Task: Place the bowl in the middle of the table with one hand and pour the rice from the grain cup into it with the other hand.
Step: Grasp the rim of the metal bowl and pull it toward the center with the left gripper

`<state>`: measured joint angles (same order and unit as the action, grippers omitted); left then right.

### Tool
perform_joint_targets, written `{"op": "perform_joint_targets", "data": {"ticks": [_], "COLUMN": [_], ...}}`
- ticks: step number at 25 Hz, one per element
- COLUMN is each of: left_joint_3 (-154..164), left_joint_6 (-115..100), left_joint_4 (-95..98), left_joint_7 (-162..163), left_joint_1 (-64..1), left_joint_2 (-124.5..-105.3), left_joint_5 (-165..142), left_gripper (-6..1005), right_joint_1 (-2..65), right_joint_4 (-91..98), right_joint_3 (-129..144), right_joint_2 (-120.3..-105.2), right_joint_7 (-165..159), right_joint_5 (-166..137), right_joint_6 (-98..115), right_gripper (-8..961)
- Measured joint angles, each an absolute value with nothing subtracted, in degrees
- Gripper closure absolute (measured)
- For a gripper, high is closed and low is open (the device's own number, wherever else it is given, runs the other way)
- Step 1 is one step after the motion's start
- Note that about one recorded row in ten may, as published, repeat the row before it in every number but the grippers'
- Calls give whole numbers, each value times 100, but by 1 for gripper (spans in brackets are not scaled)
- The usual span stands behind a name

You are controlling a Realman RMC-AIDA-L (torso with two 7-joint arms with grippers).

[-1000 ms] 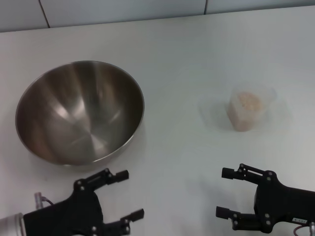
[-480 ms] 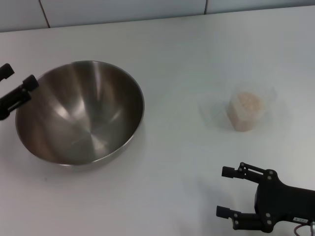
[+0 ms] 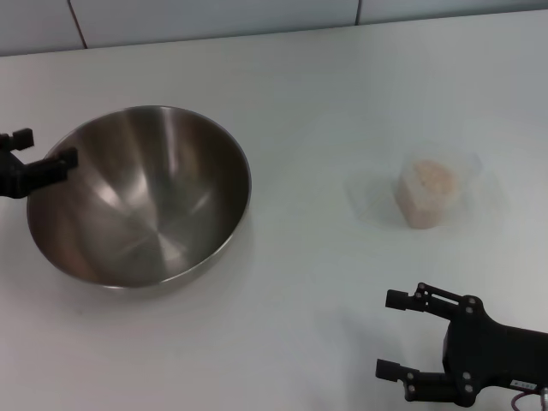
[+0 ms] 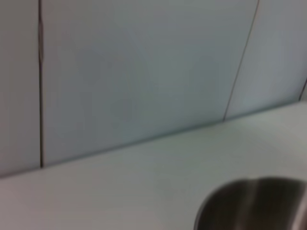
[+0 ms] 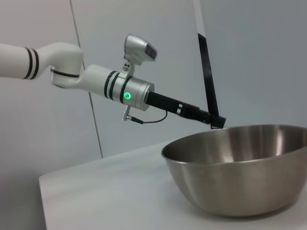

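The steel bowl (image 3: 141, 197) stands on the left part of the white table (image 3: 300, 103). My left gripper (image 3: 44, 147) is open at the bowl's left rim, with one finger over the rim and the other outside it. The right wrist view shows the bowl (image 5: 240, 172) with the left arm (image 5: 120, 88) and its fingers (image 5: 210, 96) just above the rim. The bowl's edge also shows in the left wrist view (image 4: 254, 206). The clear grain cup (image 3: 431, 199) holding rice (image 3: 431, 180) stands upright at the right. My right gripper (image 3: 390, 336) is open and empty near the table's front edge, well short of the cup.
A pale tiled wall (image 3: 214, 17) runs along the table's far edge. Bare tabletop lies between the bowl and the cup.
My left gripper has swung from the front edge up to the bowl's left side and then moved in over the rim. The right arm, the bowl and the cup have not moved.
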<state>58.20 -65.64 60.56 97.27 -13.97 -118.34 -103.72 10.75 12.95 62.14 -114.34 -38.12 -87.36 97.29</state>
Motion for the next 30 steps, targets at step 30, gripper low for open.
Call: {"op": "perform_joint_targets", "data": {"ticks": [30], "left_joint_3": [6015], "left_joint_6": [-7063], "left_joint_4": [6199], "left_joint_7": [10696], "left_joint_1": [-2234], "left_joint_2": [-11846], "left_joint_5": [-12075], "left_gripper": [585], "right_joint_1": [1072], "right_joint_4": [1279], "right_joint_3": [6223], "right_joint_2": [-11430], "right_joint_7": [-3832], "right_joint_5": [-8737], "right_joint_6": [9665], "right_gripper": [109]}}
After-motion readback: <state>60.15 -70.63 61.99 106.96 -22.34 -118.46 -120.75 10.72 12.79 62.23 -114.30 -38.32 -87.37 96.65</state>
